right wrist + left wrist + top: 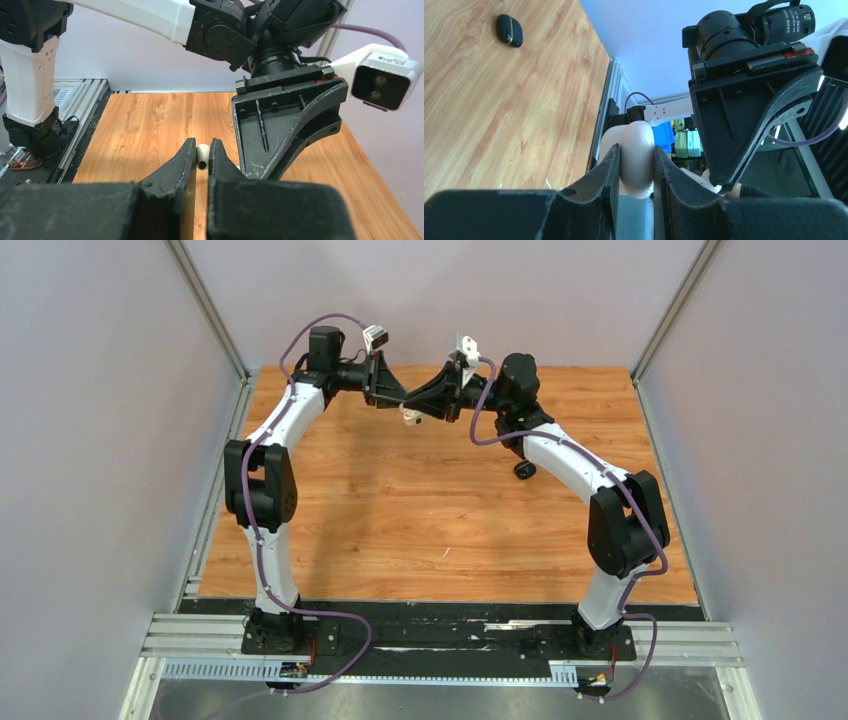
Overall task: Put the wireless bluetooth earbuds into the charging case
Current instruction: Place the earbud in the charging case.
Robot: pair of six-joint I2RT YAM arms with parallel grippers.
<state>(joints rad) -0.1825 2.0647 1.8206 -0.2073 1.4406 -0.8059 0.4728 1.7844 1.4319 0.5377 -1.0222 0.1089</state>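
My left gripper [404,406] is shut on a white charging case [638,159], gripping its rounded body between both fingers above the far middle of the table; the case shows small in the top view [410,417]. My right gripper [202,146] is shut on a white earbud [203,156], pinched at the fingertips. It meets the left gripper tip to tip, with the earbud right beside the case. A black charging case [524,470] lies on the table under the right arm and also shows in the left wrist view [509,30]. The other earbuds are out of view.
A wooden table [400,520] with grey walls on three sides and a metal rail along the near edge [440,640]. A tiny white fleck [446,552] lies near the middle front. The left gripper's body [280,130] fills the right of the right wrist view.
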